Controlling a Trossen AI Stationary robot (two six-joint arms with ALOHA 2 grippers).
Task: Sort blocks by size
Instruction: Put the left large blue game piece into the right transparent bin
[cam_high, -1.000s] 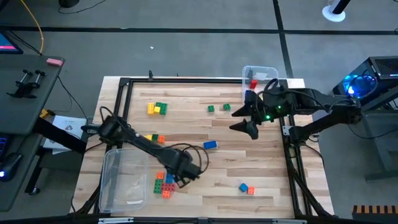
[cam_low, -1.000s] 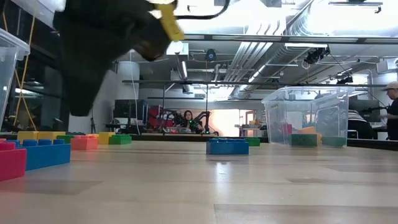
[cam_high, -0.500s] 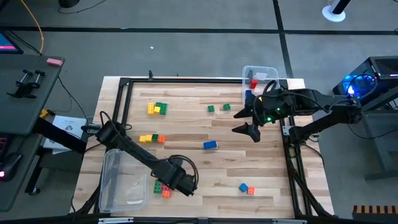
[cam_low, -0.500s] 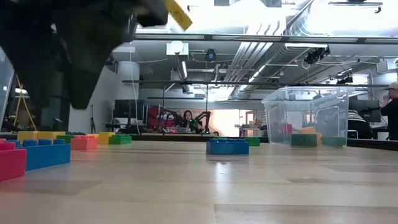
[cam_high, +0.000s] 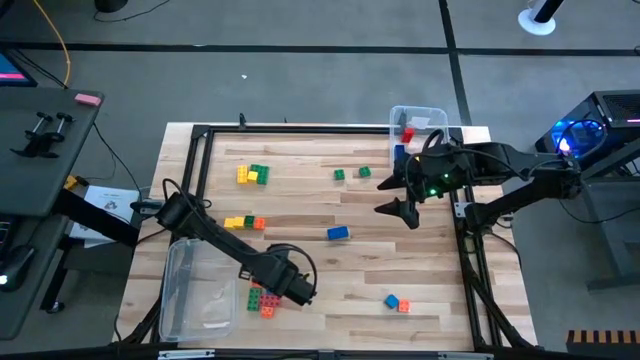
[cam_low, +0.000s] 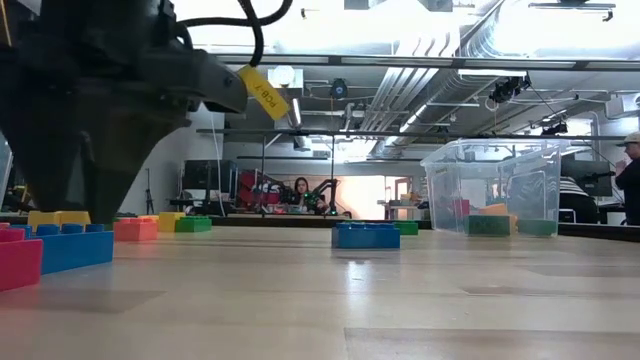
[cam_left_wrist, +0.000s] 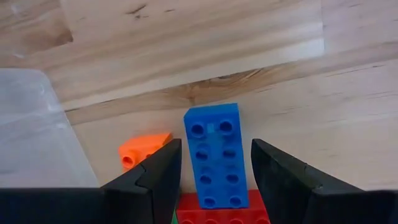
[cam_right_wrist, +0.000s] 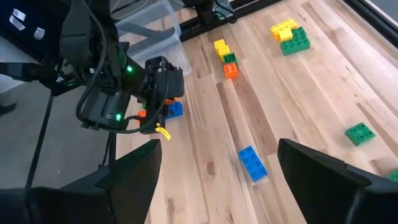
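Observation:
My left gripper (cam_high: 274, 290) is open, low over a cluster of blocks (cam_high: 262, 300) near the table's front, beside a clear bin (cam_high: 198, 290). In the left wrist view its fingers (cam_left_wrist: 214, 180) stand on either side of a long blue block (cam_left_wrist: 213, 154), with a gap on each side. A red block (cam_left_wrist: 224, 214) lies at the blue block's near end and an orange block (cam_left_wrist: 143, 151) beside it. My right gripper (cam_high: 389, 196) is open and empty above the table's right part.
Loose blocks lie about: yellow and green (cam_high: 253, 175), two green (cam_high: 352, 174), a yellow-green-orange row (cam_high: 243, 222), a blue one (cam_high: 338, 233), blue and orange (cam_high: 397, 303). A second clear bin (cam_high: 418, 125) at the far right holds some blocks.
My left gripper has turned above the block cluster; its fingers now straddle the long blue block.

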